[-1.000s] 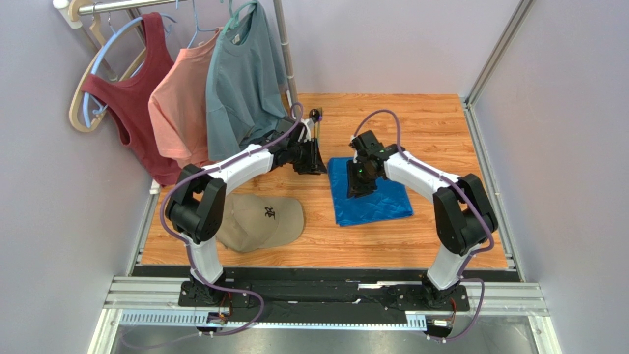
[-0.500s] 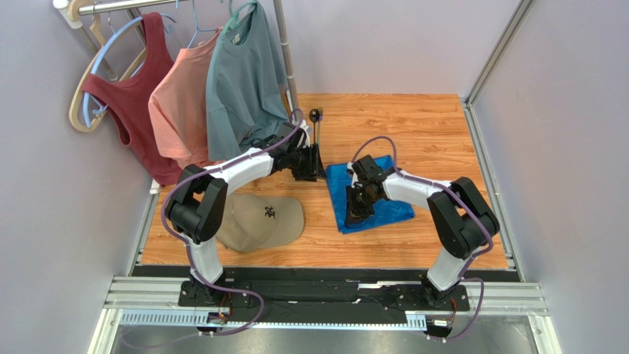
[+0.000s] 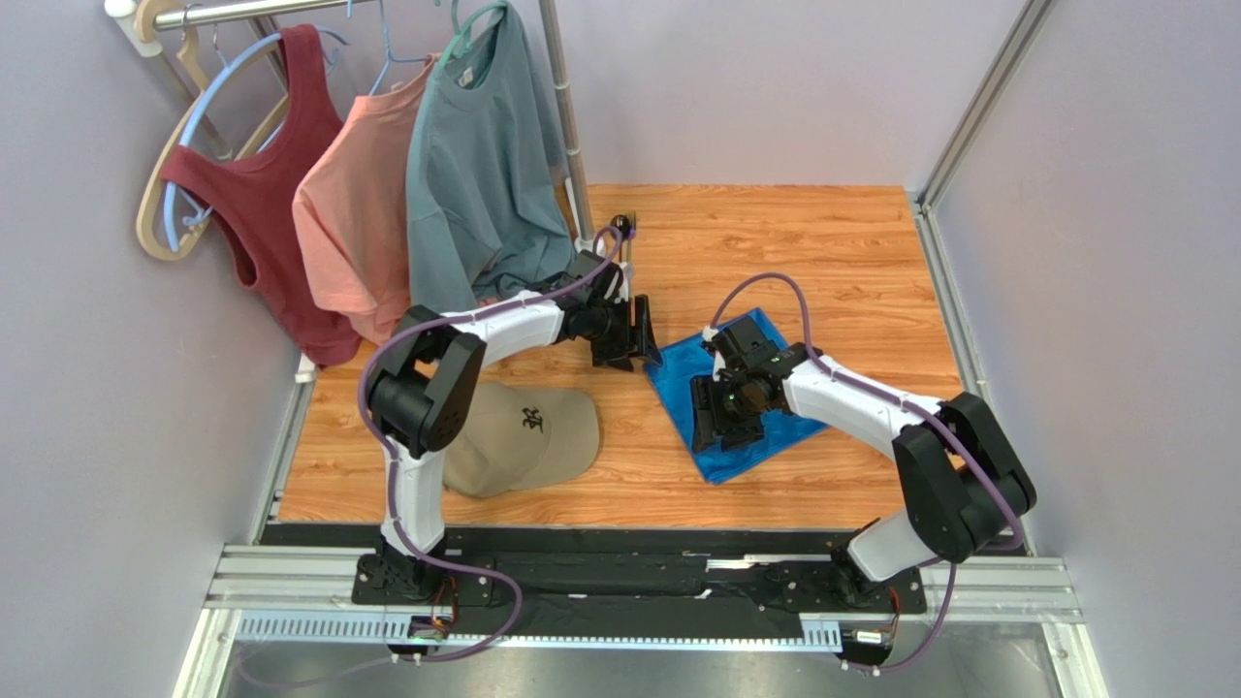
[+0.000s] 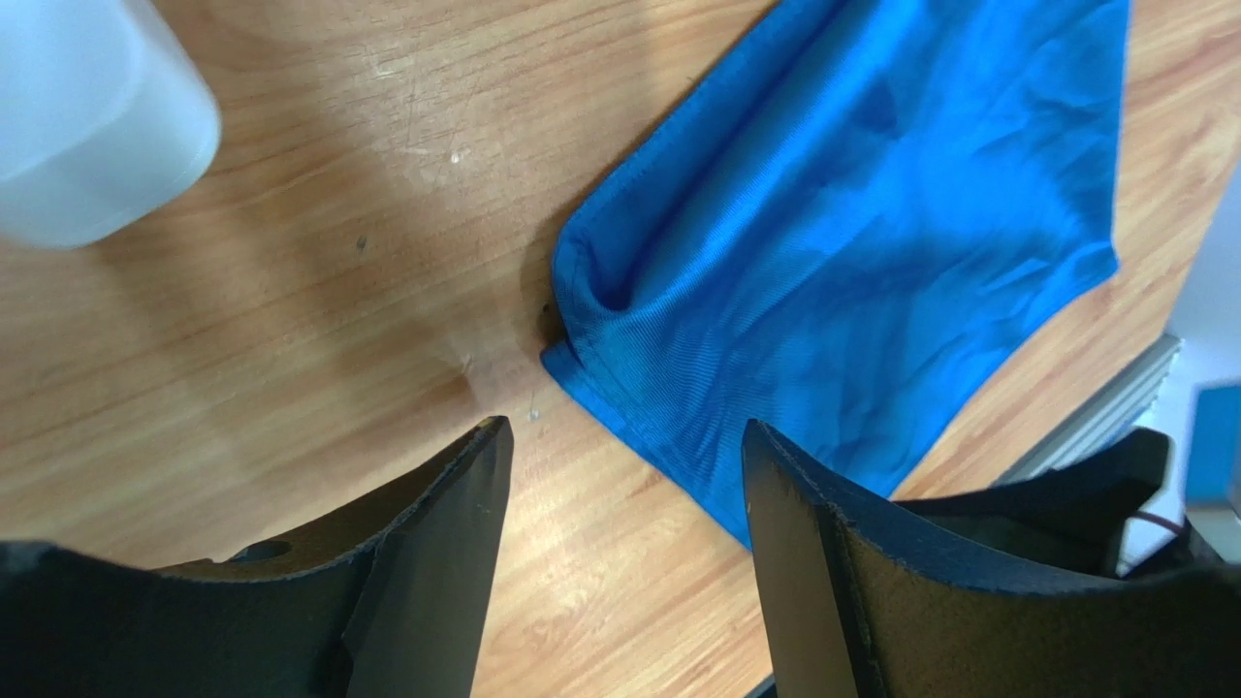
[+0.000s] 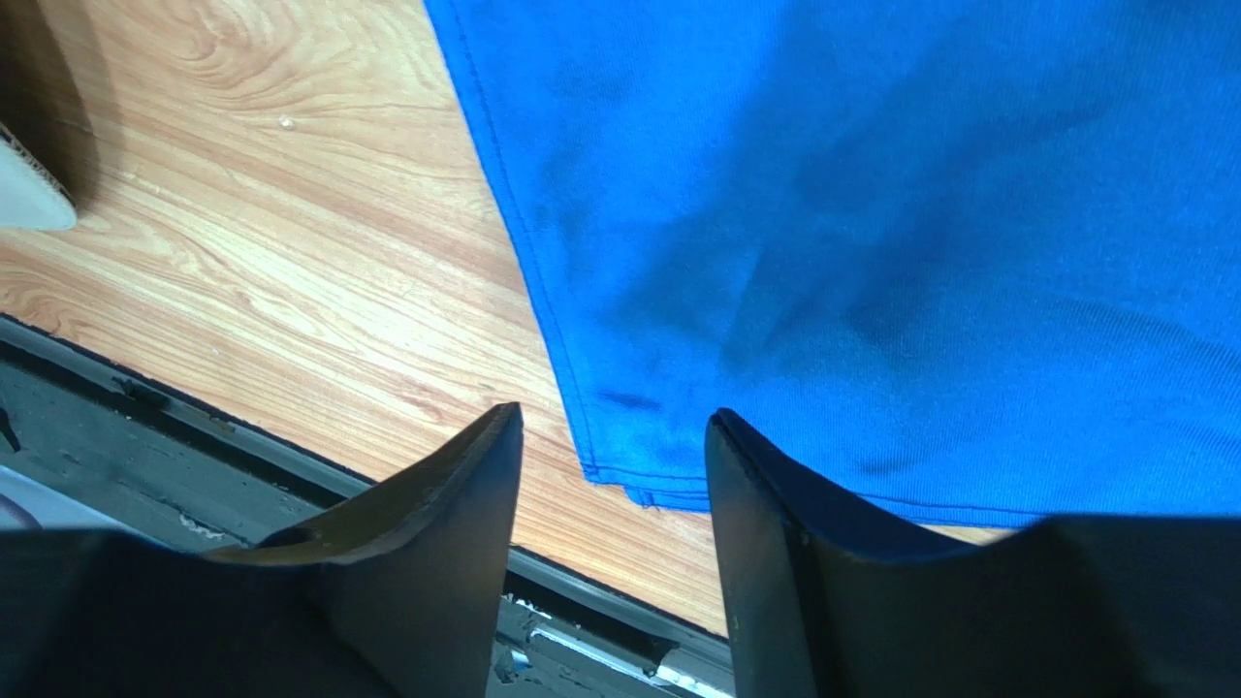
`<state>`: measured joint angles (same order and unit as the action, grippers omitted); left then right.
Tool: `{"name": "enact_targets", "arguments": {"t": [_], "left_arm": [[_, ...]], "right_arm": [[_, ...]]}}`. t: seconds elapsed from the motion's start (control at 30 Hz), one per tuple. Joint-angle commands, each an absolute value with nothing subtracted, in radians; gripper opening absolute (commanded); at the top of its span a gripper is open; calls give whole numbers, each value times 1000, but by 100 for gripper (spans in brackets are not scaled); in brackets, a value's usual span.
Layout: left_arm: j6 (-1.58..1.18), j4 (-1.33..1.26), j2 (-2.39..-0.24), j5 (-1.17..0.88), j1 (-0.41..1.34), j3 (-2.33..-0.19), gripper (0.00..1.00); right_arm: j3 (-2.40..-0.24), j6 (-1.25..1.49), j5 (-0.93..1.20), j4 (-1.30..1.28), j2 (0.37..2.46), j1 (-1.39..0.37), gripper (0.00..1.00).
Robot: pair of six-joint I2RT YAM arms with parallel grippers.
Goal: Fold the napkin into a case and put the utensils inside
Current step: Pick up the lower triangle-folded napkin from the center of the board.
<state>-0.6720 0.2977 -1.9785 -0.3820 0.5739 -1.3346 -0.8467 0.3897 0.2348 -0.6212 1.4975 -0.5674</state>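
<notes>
The blue napkin (image 3: 750,415) lies folded and askew on the wooden table (image 3: 816,247), right of centre. My left gripper (image 3: 644,352) hovers open just beyond the napkin's left corner; in the left wrist view that puckered corner (image 4: 576,323) sits ahead of the gripper (image 4: 627,466), nothing between the fingers. My right gripper (image 3: 710,431) stands open over the napkin's near-left edge. The right wrist view shows the napkin (image 5: 903,247) with its stitched corner in front of the open gripper (image 5: 612,451). The utensils (image 3: 624,230) lie far back by the rack pole, mostly hidden behind my left arm.
A tan cap (image 3: 525,429) rests on the table at the near left. Three shirts (image 3: 481,160) hang from a rack at the back left, its pole (image 3: 565,117) standing beside my left arm. A black rail (image 5: 219,466) runs along the table's near edge.
The left gripper sank toward the napkin's left corner and opened wider. The right gripper pulled nearer, closed and reopened; the napkin now lies turned and shifted toward the near right.
</notes>
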Motion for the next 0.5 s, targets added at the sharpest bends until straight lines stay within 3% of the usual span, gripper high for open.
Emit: {"name": "enact_targets", "arguments": {"t": [0.0, 0.47], "left_arm": [[-683, 304, -2022, -361, 584, -1400, 65], [-768, 339, -2080, -321, 589, -1445, 58]], "right_arm": [[-882, 351, 192, -598, 1491, -607, 59], [-847, 325, -50, -598, 1506, -730, 64]]}}
